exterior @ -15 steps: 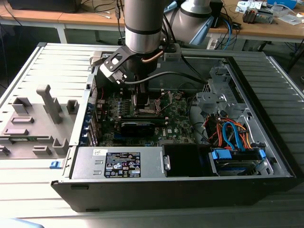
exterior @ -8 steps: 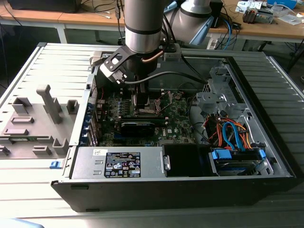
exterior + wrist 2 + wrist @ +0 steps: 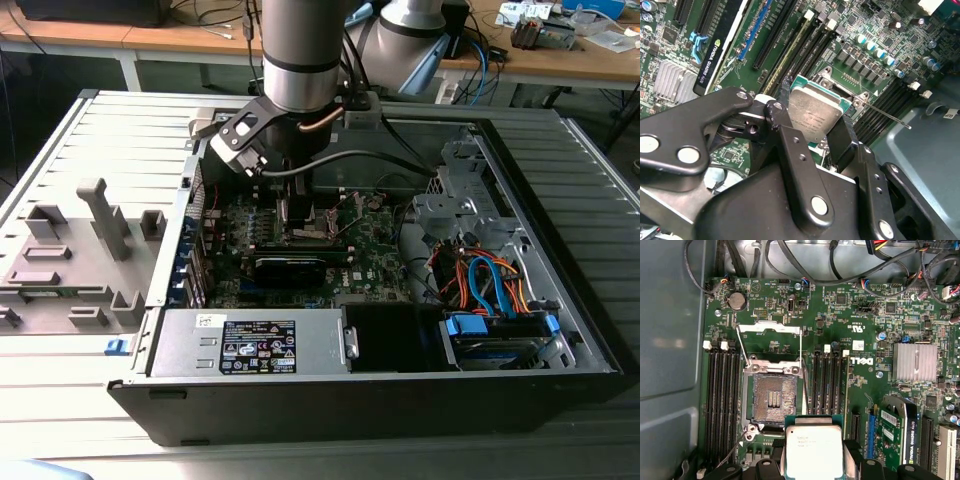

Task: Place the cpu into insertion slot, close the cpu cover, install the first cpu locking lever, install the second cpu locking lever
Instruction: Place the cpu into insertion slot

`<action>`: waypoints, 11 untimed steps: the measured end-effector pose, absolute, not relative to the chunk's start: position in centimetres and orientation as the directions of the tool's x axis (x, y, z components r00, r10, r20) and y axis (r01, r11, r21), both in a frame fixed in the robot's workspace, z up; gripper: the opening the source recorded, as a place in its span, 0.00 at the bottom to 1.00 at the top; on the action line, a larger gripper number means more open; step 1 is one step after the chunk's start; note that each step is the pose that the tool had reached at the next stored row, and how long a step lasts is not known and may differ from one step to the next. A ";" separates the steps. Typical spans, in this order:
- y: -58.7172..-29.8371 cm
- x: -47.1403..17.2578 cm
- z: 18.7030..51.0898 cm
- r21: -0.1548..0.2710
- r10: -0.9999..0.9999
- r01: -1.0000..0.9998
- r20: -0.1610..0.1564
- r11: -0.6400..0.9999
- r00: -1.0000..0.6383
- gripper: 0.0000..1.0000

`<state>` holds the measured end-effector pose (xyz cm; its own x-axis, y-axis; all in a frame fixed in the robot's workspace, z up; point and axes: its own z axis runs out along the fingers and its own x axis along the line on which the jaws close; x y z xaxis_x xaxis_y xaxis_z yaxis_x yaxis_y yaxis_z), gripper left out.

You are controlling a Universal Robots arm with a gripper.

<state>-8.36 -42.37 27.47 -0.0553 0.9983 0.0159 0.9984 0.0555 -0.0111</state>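
My gripper (image 3: 815,127) is shut on the cpu (image 3: 815,114), a small square chip with a silvery top on a green edge, with one black finger (image 3: 782,120) on each side. In the first wrist view the cpu (image 3: 813,450) hangs beside the insertion slot (image 3: 774,397), which lies open with its contact field bare. The cpu cover (image 3: 769,329) stands raised at the slot's far side. A thin wire locking lever (image 3: 732,450) sticks out from one slot corner. In the exterior view the gripper (image 3: 298,208) hovers low over the green board (image 3: 375,250) inside the case.
Black memory slots (image 3: 722,400) flank the socket on both sides. A graphics card (image 3: 902,435) and a finned heatsink (image 3: 919,361) lie nearby. Cables (image 3: 480,275), a drive bay (image 3: 500,335) and the power supply (image 3: 250,345) crowd the case. A grey fixture (image 3: 75,255) sits at the exterior view's left.
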 end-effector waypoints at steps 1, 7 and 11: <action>-42.4 -8.4 27.5 -0.011 0.998 0.998 0.016 0.055 -0.055 0.55; -42.2 -8.4 27.2 -0.011 0.998 0.998 0.016 0.055 -0.055 0.55; -42.2 -8.4 27.0 -0.011 0.998 0.998 0.016 0.055 -0.055 0.55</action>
<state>-8.36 -42.19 27.03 -0.0553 0.9983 0.0160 0.9984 0.0555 -0.0110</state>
